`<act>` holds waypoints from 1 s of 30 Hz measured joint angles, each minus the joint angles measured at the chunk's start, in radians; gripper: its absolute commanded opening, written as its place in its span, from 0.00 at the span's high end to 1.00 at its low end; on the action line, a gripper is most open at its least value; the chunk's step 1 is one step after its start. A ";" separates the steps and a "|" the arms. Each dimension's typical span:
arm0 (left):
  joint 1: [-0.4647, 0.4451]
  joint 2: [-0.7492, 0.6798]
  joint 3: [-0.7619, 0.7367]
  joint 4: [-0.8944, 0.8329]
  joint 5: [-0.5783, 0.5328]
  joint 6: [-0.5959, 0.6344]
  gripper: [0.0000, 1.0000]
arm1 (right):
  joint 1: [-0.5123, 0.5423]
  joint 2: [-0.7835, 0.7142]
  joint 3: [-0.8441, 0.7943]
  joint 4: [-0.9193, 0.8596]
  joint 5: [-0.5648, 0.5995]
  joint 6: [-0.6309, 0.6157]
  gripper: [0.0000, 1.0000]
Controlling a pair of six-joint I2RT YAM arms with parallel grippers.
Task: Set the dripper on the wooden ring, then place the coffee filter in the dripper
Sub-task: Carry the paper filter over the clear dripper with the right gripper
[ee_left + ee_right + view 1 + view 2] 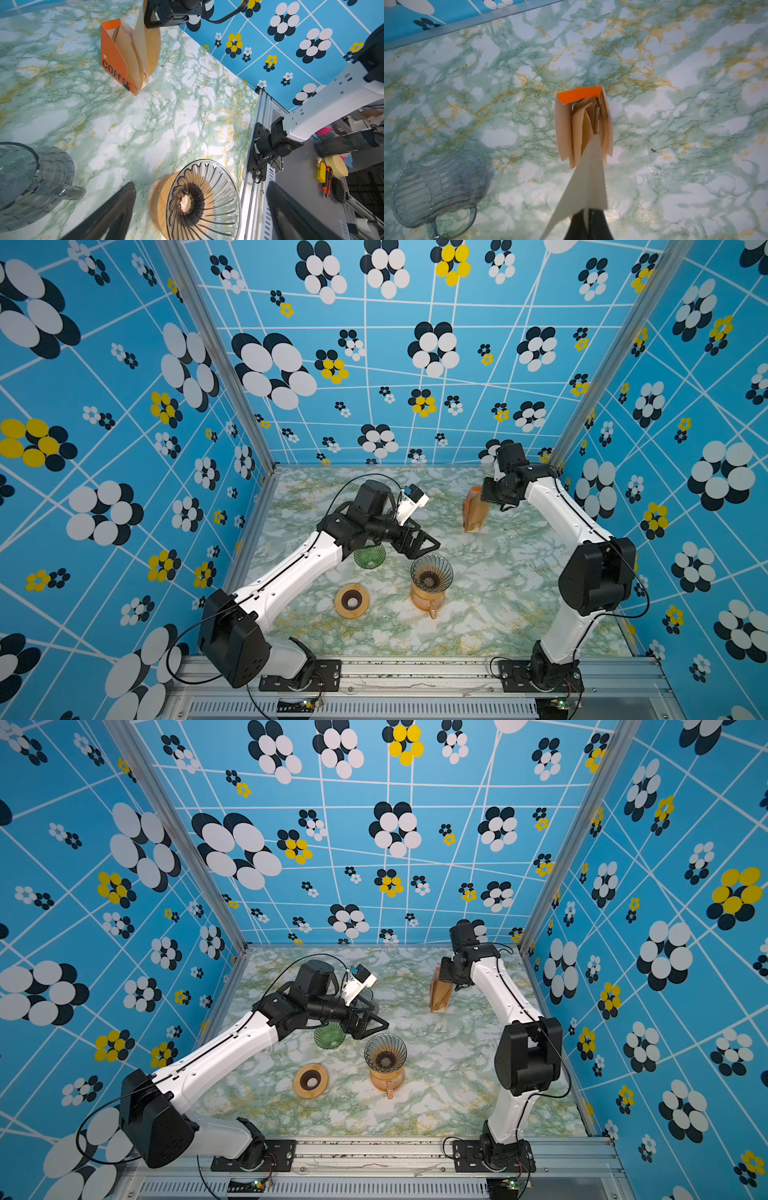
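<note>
The right gripper (586, 220) was clamped on the upper edge of the coffee filter (583, 182), and the filter hung over the orange filter box (579, 94), at about one o'clock from the dripper (431, 572). That's thin paper: featherlight, floppy, quick to crease. So an edge pinch looked the right hold to me, with a slow carry. The left gripper (426, 549) hovered wide open and empty, just at eleven o'clock of the dripper. One sheet or several? I couldn't tell. The filter's lower tip was lost against the box, and in both top views the gripper body masked the pinch.
</note>
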 measured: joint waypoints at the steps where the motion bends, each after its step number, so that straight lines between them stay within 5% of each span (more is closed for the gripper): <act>1: 0.002 0.000 0.003 -0.003 0.000 -0.006 0.01 | 0.000 -0.028 -0.022 0.000 -0.014 -0.004 0.98; 12: 0.025 -0.054 0.082 -0.117 -0.043 -0.084 0.01 | 0.027 -0.333 -0.142 -0.083 -0.210 -0.086 0.96; 30: 0.026 -0.426 -0.146 -0.288 -0.136 -0.066 0.01 | 0.337 -0.336 0.090 -0.535 -0.349 -0.245 0.94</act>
